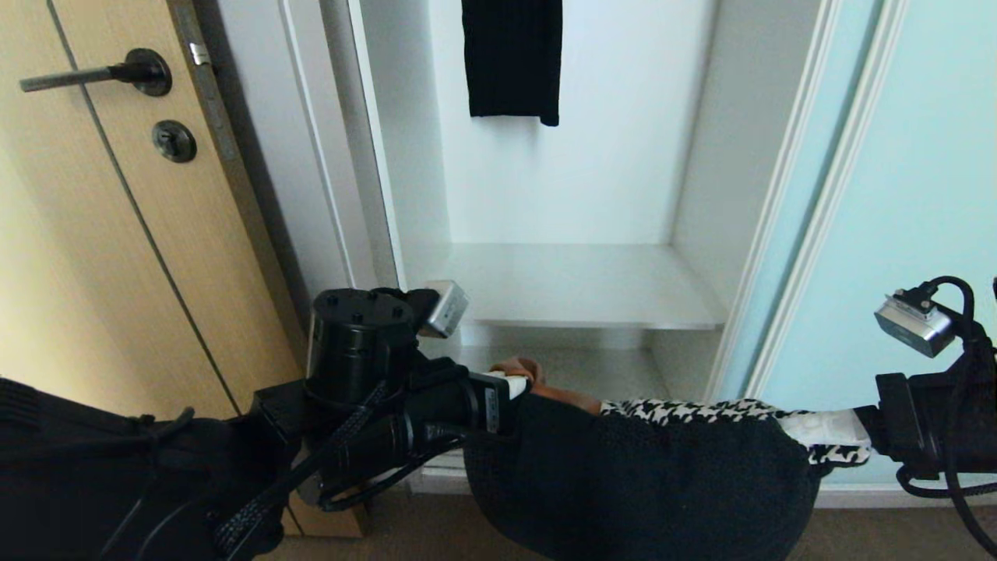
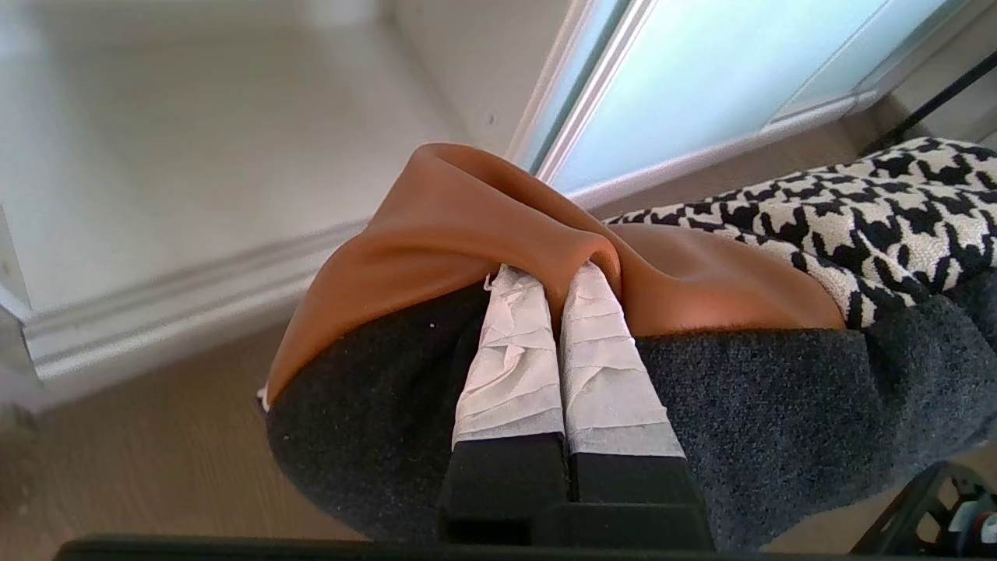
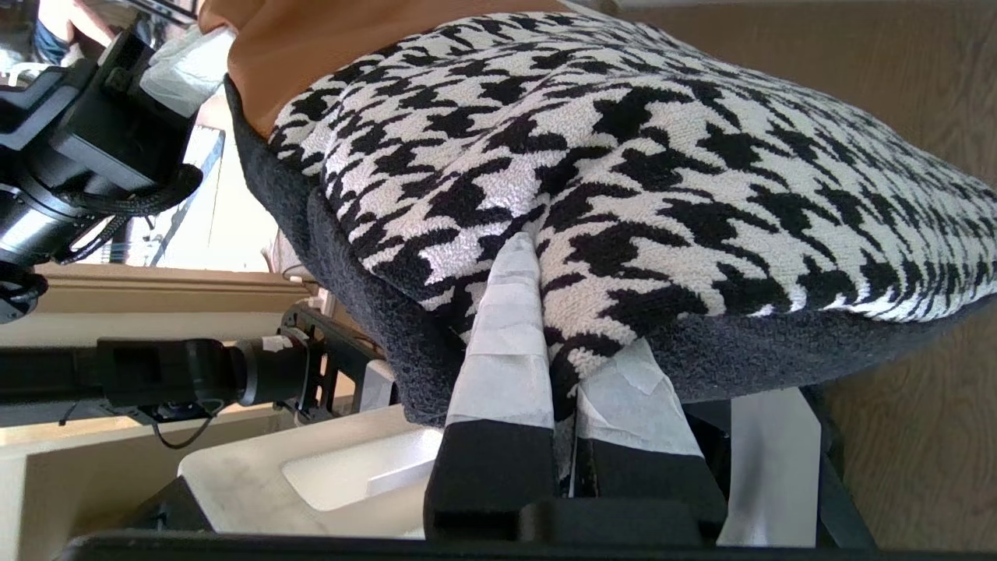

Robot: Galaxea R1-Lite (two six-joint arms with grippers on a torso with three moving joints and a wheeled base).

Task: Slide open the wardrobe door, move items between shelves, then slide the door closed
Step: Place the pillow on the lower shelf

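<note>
1. We are holding the cushion between our two grippers, in front of the open wardrobe and low in the head view, around six o'clock.
2. Our left gripper [image 1: 518, 385] is sitting at the cushion's nine o'clock end. Its white, crinkled, tape-wrapped fingers [image 2: 510, 366] are pressed together, pinching a smooth rust-brown fold with coarse black knit below it.
3. Our right gripper [image 1: 826, 427] is sitting at the three o'clock end. Its taped fingers [image 3: 506, 343] are squeezing the edge of the nubbly black-and-white houndstooth piece [image 3: 639, 171], with fuzzy black fabric wrapped beneath.
4. The cushion is sagging between the grips in a rounded, pouch-like shape, and it is hanging clear above the brown wood-grain floor [image 1: 896, 538].
5. The shelves [image 1: 576, 284] are showing as flat, smooth white boards at twelve o'clock from the cushion, one bare board above and a second lower surface just behind the rust-brown fold.
6. The sliding wardrobe door [image 1: 903, 179], frosted pale aqua glass in a slim pale frame, is standing at two o'clock, slid aside from the compartment.
7. A long narrow black garment [image 1: 512, 58], ribbed in texture, is hanging at twelve o'clock inside.
8. A tan wooden door [image 1: 93, 257] with a dark lever handle is standing at ten o'clock.
</note>
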